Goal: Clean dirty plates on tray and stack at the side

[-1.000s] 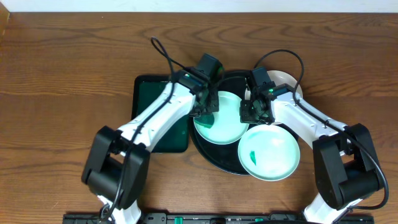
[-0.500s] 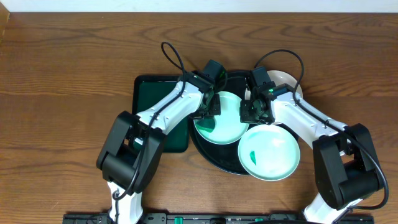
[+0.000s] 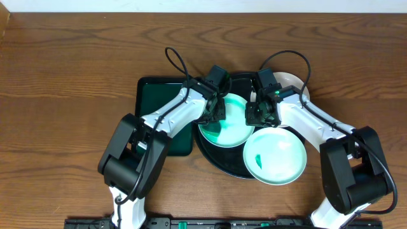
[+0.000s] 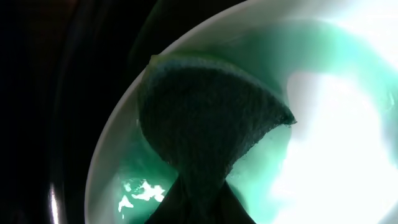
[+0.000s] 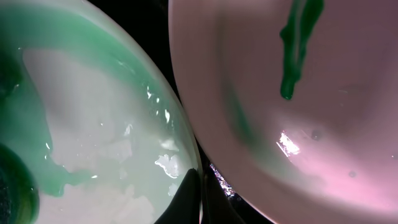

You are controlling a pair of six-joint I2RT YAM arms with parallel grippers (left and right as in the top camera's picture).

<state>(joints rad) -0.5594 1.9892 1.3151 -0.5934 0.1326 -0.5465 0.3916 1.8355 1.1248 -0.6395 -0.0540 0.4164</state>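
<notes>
A big brown wooden table (image 3: 63, 76) holds everything. In the middle sits the large round shiny black tray (image 3: 222, 159). Just beside it, on the left, lies a smaller dark green rectangular tray (image 3: 156, 102).

Next come three round shallow plates. The wet mint plate (image 3: 235, 130) lies flat on the left half of the black tray. The smeared plate (image 3: 280, 162), pale mint too, sits at the near right of the tray, and its edge sticks out past the tray's rim. The two plates almost touch. The plain white plate (image 3: 297, 81) peeks out at the far right. The right arm covers most of it, so I cannot tell how much of it is on the tray.

The left gripper (image 3: 216, 113) is over the mint plate. Its fingers are squeezed tight on a dark green cloth (image 4: 205, 124), and the cloth presses on the plate just inside its left rim.

The right gripper (image 3: 259, 116) is closed all the way. Its tips sit at the right rim of the mint plate, in the gap between the two plates. I cannot tell if they pinch the rim.

A small green streak (image 5: 297, 43) runs down the smeared plate.
</notes>
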